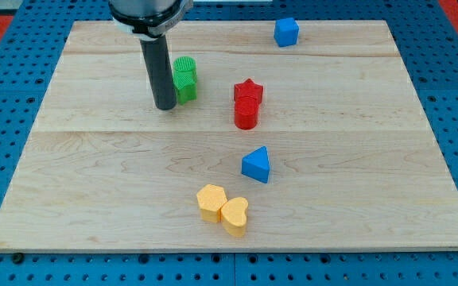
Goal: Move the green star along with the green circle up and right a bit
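— So, where are the greens?
— Green circle [184, 71] and what looks like the green star [186, 90] touch my tip [165, 106], on its right.
— Pushed yet?
— Probably barely; no jaws here, just the rod.

My tip [165, 106] touches the left side of the green ribbed blocks [185, 78] on the pale wooden worktop [94, 183]. To their upper right lies open wood as far as the blue cube [286, 32]. The red star [248, 91] and red cylinder [246, 115] stand to the right, slightly lower.
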Robot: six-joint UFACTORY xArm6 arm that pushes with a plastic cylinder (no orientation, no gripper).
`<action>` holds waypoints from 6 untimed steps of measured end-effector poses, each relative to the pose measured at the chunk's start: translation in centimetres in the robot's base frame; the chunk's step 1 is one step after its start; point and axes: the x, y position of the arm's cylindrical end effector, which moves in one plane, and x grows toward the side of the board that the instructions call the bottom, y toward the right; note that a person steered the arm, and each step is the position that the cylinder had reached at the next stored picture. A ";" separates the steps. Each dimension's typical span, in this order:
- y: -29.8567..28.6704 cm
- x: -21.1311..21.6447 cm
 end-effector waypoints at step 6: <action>0.3 -4.6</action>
